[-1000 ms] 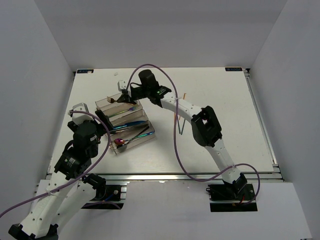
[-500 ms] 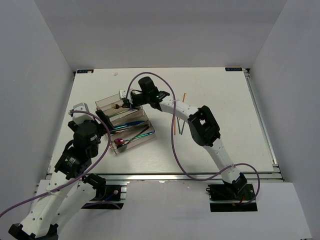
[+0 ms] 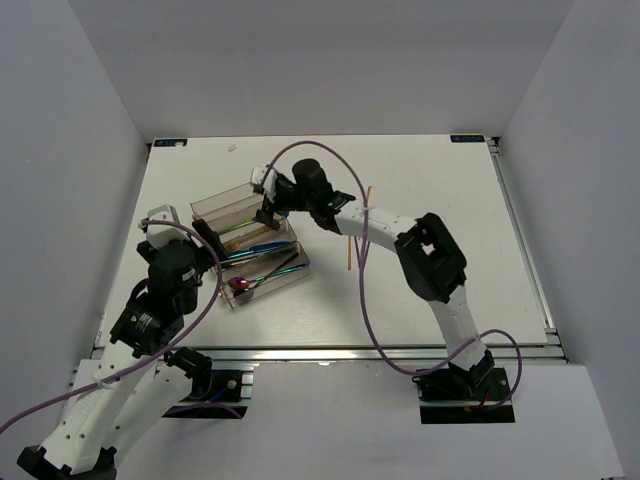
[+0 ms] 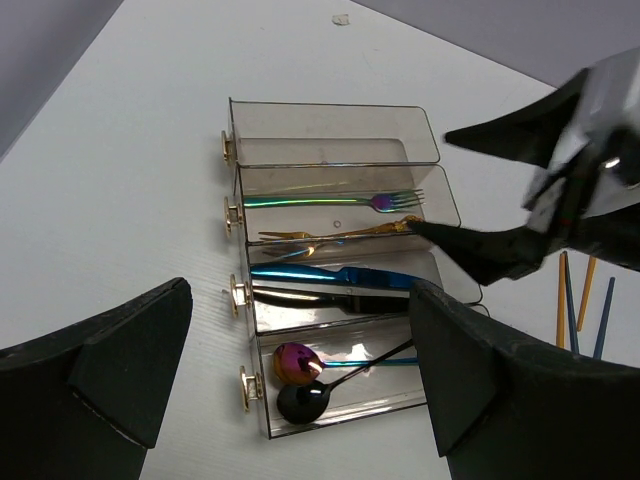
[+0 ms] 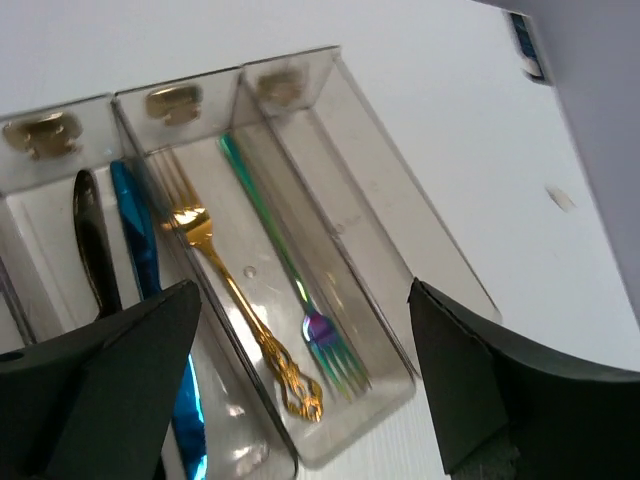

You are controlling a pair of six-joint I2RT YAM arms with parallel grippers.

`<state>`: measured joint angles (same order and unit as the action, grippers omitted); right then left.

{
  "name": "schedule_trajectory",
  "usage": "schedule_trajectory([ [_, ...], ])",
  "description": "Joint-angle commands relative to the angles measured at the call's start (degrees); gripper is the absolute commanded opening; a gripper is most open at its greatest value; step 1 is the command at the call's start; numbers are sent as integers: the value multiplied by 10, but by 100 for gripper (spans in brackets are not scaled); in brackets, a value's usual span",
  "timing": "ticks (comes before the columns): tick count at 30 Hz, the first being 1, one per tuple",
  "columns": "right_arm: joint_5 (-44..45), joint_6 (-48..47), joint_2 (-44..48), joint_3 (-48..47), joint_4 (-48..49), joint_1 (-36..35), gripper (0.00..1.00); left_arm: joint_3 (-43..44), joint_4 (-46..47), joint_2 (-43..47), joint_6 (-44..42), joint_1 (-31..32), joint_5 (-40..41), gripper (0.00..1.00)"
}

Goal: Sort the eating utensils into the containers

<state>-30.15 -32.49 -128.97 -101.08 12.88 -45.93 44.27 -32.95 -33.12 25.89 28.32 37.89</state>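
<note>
The clear containers tray (image 4: pixel 238 175) lies at the table's left. Its far compartment (image 4: pixel 330 135) holds nothing. The one beside it holds an iridescent fork (image 5: pixel 290 265) and a gold fork (image 5: pixel 240 300). A blue knife (image 4: pixel 330 275) and a black knife (image 4: pixel 315 298) share the third, and a purple spoon (image 4: pixel 293 362) and a black spoon (image 4: pixel 298 402) the nearest. My right gripper (image 3: pixel 265 197) hangs open over the tray's right end, with nothing between its fingers. My left gripper (image 4: pixel 300 290) stands open above the tray's left end, also holding nothing.
Orange and blue chopsticks (image 4: pixel 580 295) lie loose on the white table to the right of the tray; from above they show under the right forearm (image 3: pixel 352 248). A purple cable (image 3: pixel 358 290) loops over the table. Grey walls close in left and right.
My right gripper has gone from shut to open and has shifted slightly to the right, still over the tray's far compartments. The left arm has not moved.
</note>
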Motion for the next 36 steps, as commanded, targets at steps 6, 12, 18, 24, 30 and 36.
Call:
schedule_trajectory([
  [6,533,430,232,69,-81,35,89,4,3,-44,-1,-1,-22,98],
  [12,523,636,404,276,-280,102,89,45,3,-141,45,-1,-84,98],
  [18,571,684,607,516,-281,145,89,103,36,-330,107,34,-162,98],
  [24,585,662,724,566,-321,176,89,253,34,-542,112,167,-97,98],
  [30,547,658,781,610,-318,204,89,385,36,-731,83,184,-190,97],
  [36,522,645,780,626,-317,211,89,460,16,-829,67,189,-233,66],
])
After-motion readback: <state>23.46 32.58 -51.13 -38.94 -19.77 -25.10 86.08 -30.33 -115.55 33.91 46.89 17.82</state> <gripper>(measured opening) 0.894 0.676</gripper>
